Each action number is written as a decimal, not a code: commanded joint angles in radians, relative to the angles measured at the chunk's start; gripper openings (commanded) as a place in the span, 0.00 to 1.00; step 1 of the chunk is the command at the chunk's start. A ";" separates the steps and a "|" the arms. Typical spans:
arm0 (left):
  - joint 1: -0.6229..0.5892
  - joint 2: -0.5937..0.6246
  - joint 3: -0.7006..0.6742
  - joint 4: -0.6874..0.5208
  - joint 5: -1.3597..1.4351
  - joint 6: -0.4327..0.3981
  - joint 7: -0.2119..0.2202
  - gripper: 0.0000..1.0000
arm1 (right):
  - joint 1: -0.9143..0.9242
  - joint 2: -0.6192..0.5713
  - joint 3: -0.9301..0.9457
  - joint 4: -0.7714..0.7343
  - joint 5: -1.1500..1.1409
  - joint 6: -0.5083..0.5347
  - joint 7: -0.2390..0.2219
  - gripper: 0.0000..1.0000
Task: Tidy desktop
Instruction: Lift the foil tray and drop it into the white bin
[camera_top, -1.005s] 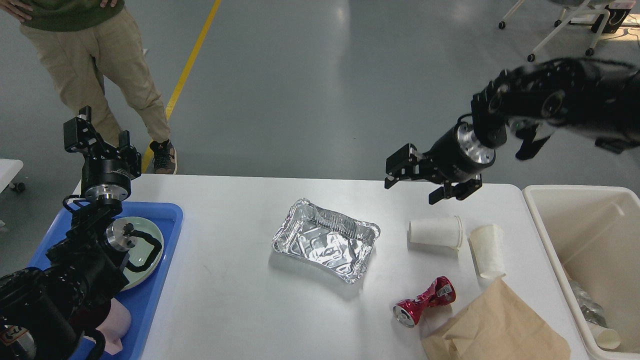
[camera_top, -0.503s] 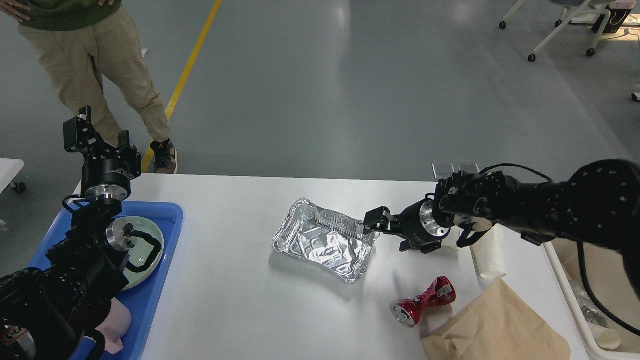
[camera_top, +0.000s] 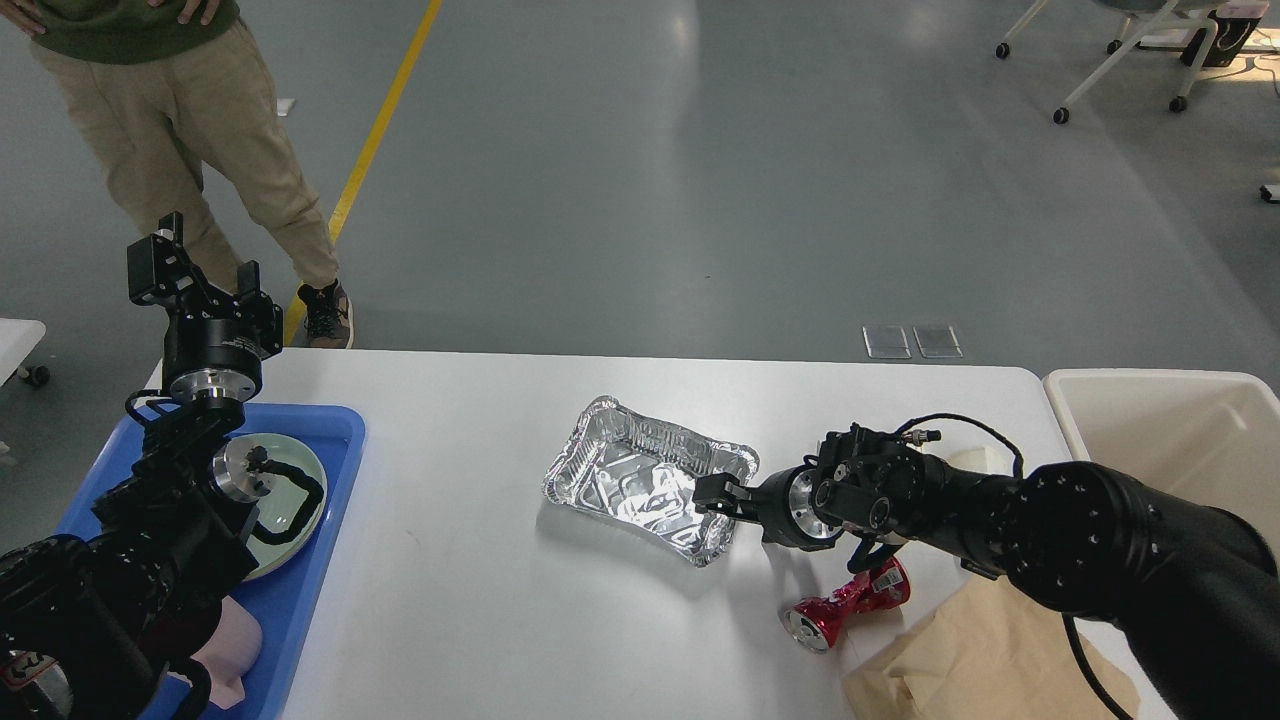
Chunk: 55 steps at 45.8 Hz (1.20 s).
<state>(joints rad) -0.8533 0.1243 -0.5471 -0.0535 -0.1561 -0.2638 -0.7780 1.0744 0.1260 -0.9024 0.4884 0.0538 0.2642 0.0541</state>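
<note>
Across the upper half of the frame we see a smooth grey floor with soft, pale reflections of overhead light. A yellow line runs diagonally from the top edge down toward the left. In the upper left stands a person in khaki trousers and a dark green top, cut off at the waist. In the upper right we see white wheeled furniture legs. Two small metal floor plates lie right of centre.
</note>
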 joint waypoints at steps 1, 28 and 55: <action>0.000 0.000 0.001 0.000 0.000 0.000 0.000 0.96 | -0.001 0.001 -0.003 0.002 -0.003 -0.025 -0.022 0.61; 0.000 0.000 -0.001 0.000 0.000 0.000 0.000 0.96 | 0.239 -0.147 0.019 0.325 0.005 -0.022 -0.119 0.00; 0.000 0.000 -0.001 0.000 0.000 0.000 0.000 0.96 | 0.940 -0.727 0.019 0.664 0.000 0.253 -0.119 0.00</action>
<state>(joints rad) -0.8532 0.1242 -0.5464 -0.0533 -0.1561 -0.2638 -0.7782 1.9296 -0.5280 -0.8691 1.1570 0.0551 0.4626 -0.0631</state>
